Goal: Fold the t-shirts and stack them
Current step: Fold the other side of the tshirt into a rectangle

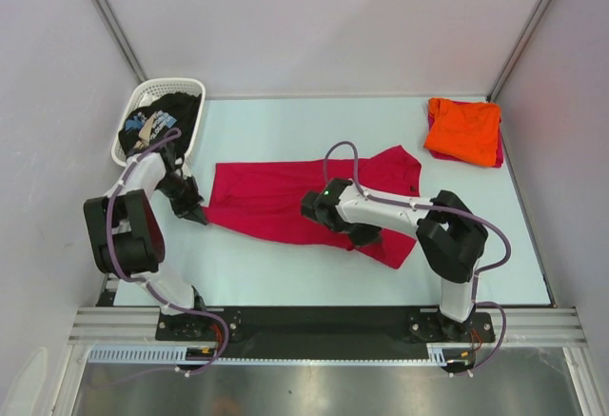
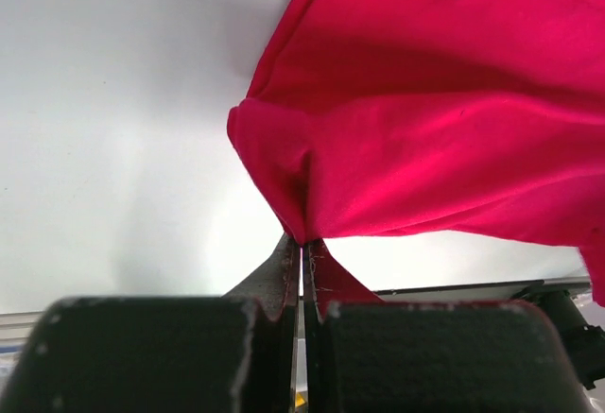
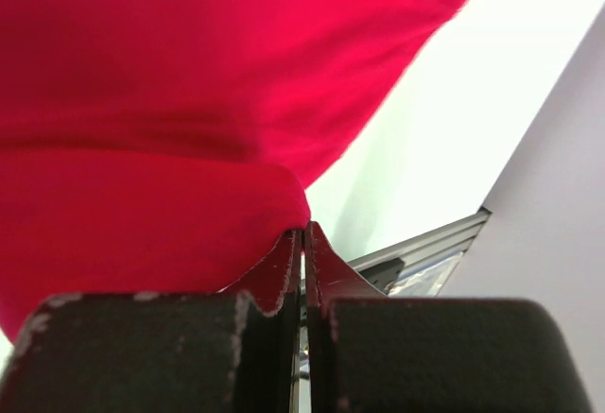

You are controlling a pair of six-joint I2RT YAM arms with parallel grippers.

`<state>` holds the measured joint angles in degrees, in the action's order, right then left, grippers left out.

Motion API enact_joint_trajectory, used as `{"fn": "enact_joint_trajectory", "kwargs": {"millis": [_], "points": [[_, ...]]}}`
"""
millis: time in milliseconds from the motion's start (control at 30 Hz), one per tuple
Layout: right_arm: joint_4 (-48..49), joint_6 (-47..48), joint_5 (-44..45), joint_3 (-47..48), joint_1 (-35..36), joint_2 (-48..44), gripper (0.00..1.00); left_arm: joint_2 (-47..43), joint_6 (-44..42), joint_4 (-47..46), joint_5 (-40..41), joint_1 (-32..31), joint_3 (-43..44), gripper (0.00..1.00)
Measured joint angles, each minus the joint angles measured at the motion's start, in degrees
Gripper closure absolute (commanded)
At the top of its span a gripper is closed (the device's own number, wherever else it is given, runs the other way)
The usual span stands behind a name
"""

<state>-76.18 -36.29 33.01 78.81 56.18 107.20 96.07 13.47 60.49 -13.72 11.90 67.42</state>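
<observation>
Pale table (image 1: 314, 130), white walls. Left gripper (image 2: 302, 243) and right gripper (image 3: 303, 233) each pinched closed on red tee (image 1: 266, 197) edge at tips. Cloth prob. light, limp; best held at corners.

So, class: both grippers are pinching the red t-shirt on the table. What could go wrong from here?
1. The left gripper holds only a thin pinch of the red t-shirt at its edge; a pull could slip it free.
2. The right gripper holds just a thin pinch of the edge, and its arm reaches across the shirt, so the fold may come out creased or lopsided.
</observation>
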Motion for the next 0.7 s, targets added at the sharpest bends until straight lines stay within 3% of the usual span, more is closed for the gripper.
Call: {"fn": "enact_joint_trajectory", "kwargs": {"millis": [433, 700], "points": [[0.85, 7.54, 9.14, 3.76, -9.84, 0.42, 1.0, 3.37, -0.28, -0.02, -0.7, -0.07, 0.48, 1.0], [4.66, 12.48, 11.21, 6.14, -14.05, 1.79, 1.0, 6.19, -0.48, 0.09, -1.25, -0.5, 6.86, 1.0]]}}
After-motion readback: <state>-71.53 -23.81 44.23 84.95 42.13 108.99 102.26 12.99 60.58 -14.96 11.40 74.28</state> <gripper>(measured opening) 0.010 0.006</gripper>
